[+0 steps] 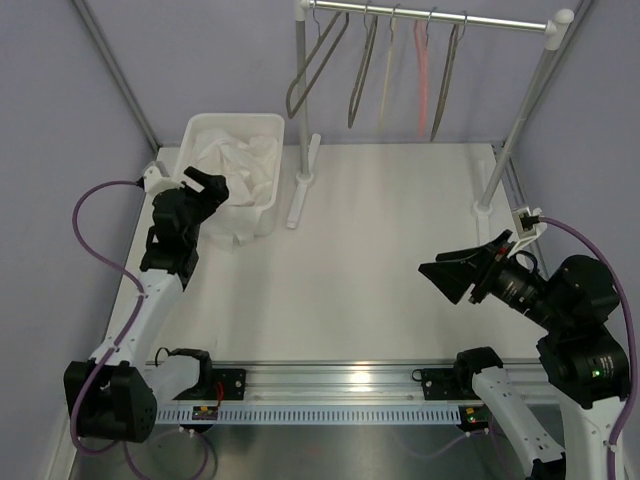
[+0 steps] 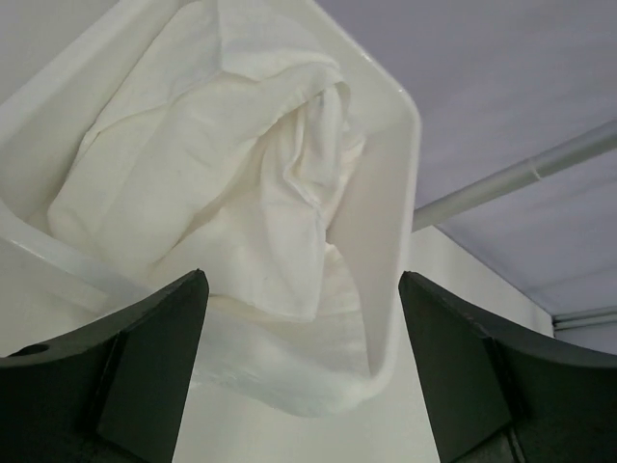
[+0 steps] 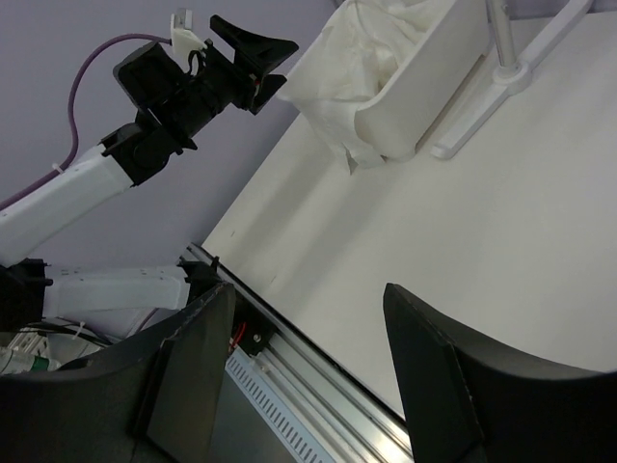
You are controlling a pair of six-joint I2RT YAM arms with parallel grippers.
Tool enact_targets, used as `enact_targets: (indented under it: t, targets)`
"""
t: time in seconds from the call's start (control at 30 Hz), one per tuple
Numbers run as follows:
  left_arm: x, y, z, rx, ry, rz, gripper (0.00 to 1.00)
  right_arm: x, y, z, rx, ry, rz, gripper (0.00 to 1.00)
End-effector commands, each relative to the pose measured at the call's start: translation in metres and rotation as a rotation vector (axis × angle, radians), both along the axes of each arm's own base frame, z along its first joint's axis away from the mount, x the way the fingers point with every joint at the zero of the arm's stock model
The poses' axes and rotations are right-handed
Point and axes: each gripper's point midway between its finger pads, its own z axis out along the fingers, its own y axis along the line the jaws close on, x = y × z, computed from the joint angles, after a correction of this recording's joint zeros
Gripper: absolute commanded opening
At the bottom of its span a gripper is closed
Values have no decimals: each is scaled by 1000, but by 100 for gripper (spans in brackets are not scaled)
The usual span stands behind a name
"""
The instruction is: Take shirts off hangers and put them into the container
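The white shirt (image 1: 240, 165) lies crumpled in the white container (image 1: 235, 119) at the back left. One fold spills over the near rim and down to the table. My left gripper (image 1: 207, 187) hovers at the tub's near left corner, open and holding nothing. In the left wrist view the shirt (image 2: 231, 193) and the container rim (image 2: 395, 164) lie just beyond the open left gripper (image 2: 302, 280). My right gripper (image 1: 447, 280) hangs open and empty over the right side of the table. Several bare hangers (image 1: 362, 75) hang on the rail (image 1: 430, 15).
The rack's two white posts (image 1: 302, 120) (image 1: 520, 130) stand on the table to the right of the tub. A metal rail (image 1: 340, 385) runs along the near edge. The right wrist view shows the left gripper (image 3: 255, 53), the container (image 3: 424, 87) and the shirt (image 3: 371, 39).
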Motion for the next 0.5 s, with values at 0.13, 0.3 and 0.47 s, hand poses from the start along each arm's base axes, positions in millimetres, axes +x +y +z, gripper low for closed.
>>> enact_targets:
  t: [0.13,0.3,0.47]
  targets:
    - [-1,-15,-12,-52,-105,-148,86,-12,7,2,25,-11,62,72]
    - [-11,17,-42,-179,-129,-121,86,-11,9,-1,31,-3,75,72]
    - [-21,32,-63,-134,-76,-66,89,-9,11,-6,35,3,90,72]
